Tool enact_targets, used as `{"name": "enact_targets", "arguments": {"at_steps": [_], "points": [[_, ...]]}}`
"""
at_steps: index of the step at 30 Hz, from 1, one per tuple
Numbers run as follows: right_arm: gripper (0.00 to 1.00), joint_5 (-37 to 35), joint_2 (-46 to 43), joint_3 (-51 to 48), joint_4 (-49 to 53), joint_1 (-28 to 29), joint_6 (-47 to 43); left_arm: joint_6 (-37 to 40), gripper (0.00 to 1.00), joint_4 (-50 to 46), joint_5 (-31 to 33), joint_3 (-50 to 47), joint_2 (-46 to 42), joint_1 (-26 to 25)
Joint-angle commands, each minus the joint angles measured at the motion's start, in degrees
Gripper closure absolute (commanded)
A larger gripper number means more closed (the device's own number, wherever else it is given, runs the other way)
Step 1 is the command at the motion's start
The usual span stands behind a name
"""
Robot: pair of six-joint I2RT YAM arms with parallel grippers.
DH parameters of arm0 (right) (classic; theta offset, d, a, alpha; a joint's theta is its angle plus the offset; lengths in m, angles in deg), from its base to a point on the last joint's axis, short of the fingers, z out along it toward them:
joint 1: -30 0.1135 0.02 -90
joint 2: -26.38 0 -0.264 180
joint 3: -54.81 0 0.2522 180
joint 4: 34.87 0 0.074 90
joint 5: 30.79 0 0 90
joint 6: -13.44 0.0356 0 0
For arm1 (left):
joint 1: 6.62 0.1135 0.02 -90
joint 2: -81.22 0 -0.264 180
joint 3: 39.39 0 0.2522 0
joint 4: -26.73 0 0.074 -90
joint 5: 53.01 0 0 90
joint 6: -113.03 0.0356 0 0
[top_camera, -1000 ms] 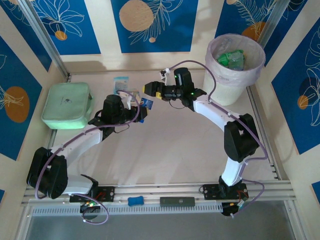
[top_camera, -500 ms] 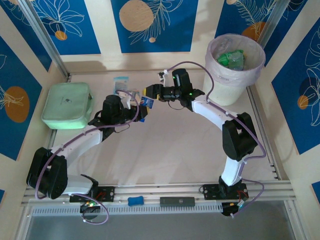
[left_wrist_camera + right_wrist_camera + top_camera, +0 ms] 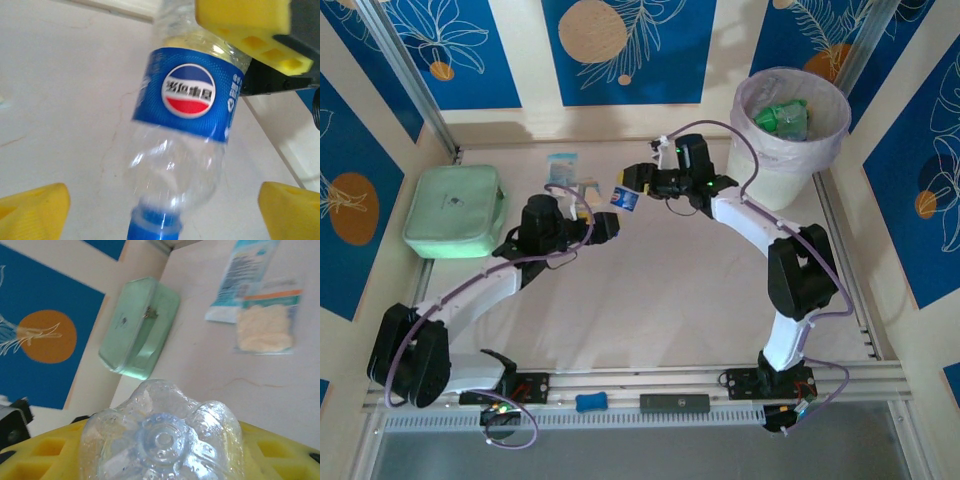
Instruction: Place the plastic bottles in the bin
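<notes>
Your right end effector [image 3: 636, 180] clenched on a clear bottle [image 3: 625, 197] left of the bin [image 3: 790, 176], left end effector [image 3: 604, 227] released, pale counter [image 3: 650, 300], blue leaf-print walls [image 3: 650, 60].

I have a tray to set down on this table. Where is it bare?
Widest bare patch: the table middle, between left arm, right arm and near rail. A thin strip runs along the far wall, from the packets to the right tool. Crowded: far left, with the pouch, packets, and the open left tool by the bottle the right tool grips.
</notes>
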Motion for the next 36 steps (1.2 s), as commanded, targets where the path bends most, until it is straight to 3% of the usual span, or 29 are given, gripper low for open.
{"name": "enact_targets", "arguments": {"at_steps": [1,4,10,24,30,36], "points": [[0.49,-3.69,-4.84,0.51,5.4,-3.13,-4.27,-2.18,0.0,-1.46,6.59,-2.36,-2.2,1.43],[0.5,-8.12,-7.37,2.99,10.79,-5.77,-8.05,-5.22,0.0,-3.22,9.55,-4.1,-2.46,3.94],[0.49,-15.34,-11.81,9.36,18.06,-12.04,-14.93,-10.4,0.0,-2.46,8.65,-7.34,-0.76,7.92],[0.5,-26.84,-12.92,30.09,25.48,-23.68,-25.32,-11.71,0.0,1.54,6.78,-8.08,3.3,7.87],[0.5,-35.89,-9.07,37.03,23.99,-25.02,-30.55,-11.01,0.0,1.62,6.82,-7.34,4.18,6.97],[0.5,-40.07,2.06,50.32,27.38,-26.85,-31.92,-10.57,0.0,1.46,6.96,-7.03,4.22,6.08]]}}
